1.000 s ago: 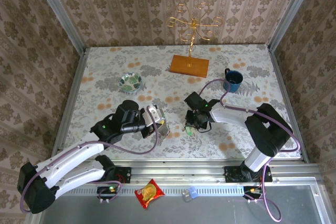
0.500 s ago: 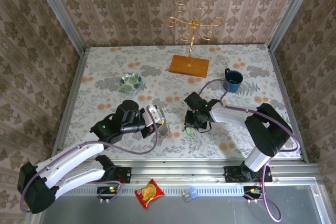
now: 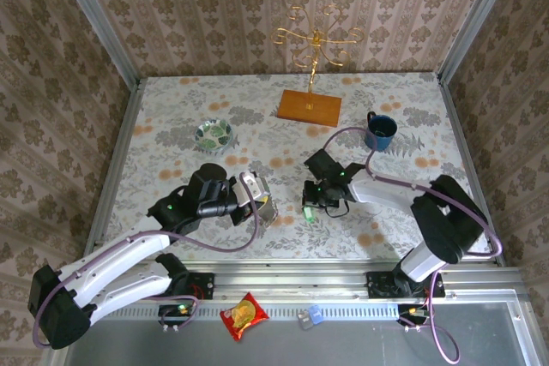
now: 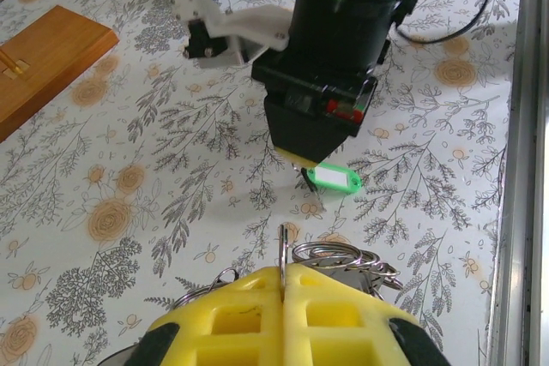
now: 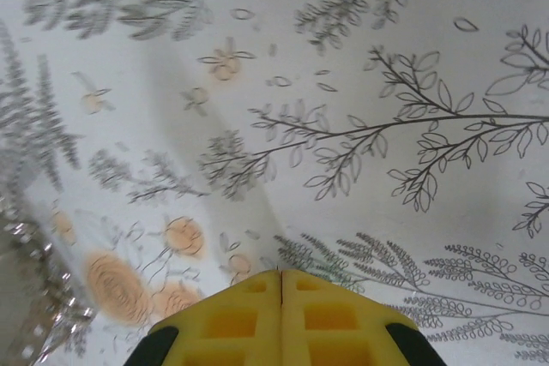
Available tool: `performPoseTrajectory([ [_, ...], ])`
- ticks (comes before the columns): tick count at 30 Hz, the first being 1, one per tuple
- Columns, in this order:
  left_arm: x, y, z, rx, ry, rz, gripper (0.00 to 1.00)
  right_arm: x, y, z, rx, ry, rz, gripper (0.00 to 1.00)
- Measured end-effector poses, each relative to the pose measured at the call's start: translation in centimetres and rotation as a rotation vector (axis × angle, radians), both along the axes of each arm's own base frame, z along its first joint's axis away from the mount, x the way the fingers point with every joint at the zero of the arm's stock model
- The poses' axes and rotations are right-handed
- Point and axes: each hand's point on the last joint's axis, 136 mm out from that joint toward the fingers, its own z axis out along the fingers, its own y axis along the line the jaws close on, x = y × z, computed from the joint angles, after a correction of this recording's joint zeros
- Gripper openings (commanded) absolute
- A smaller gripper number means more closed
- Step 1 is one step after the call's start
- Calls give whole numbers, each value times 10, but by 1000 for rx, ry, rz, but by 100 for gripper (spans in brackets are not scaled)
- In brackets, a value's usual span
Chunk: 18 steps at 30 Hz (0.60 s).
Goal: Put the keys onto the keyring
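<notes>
Left pincer [image 4: 283, 273] is pressed together, pinching the keyring [image 4: 339, 256] by its rings. One ring stands edge-on out of the finger seam. Right pincer [image 4: 296, 160] is also pressed together, tip down at the surface [image 4: 103, 169], with the green key [image 4: 334, 179] poking out at its 4 o'clock. Can't tell if it actually has the key or just closed beside it.

In the top view the key sits mid-surface at the right pincer's tip. The keyring is at its 9 o'clock, near but apart.

Risks:
- Empty pinch: if the fingers met next to the key, a lift leaves it on the surface.
- Grip on the green head alone: the key could swivel, so its hole meets the ring at the wrong angle.
- Thin ring in a tight seam: a push from the key could twist it or pop it out of the left pincer.
- The wrists are close, so a bump on approach is likely if both move at once.

Views:
- Left wrist: shows how the key sits against the right tip, plus the ring's orientation.
- Right wrist: its own fingers are tight with nothing seen in the seam. There's a shiny metal blur at the 8 o'clock edge, probably the rings.
- Top: gives the gap between the two pincers.
</notes>
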Motion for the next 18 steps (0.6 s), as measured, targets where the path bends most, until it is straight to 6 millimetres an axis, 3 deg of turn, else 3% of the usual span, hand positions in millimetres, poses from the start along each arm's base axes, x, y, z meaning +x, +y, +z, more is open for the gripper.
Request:
performPoseTrajectory([
  [18, 7, -8, 16, -111, 54, 81, 0, -17, 9, 111, 131, -486, 414, 0],
])
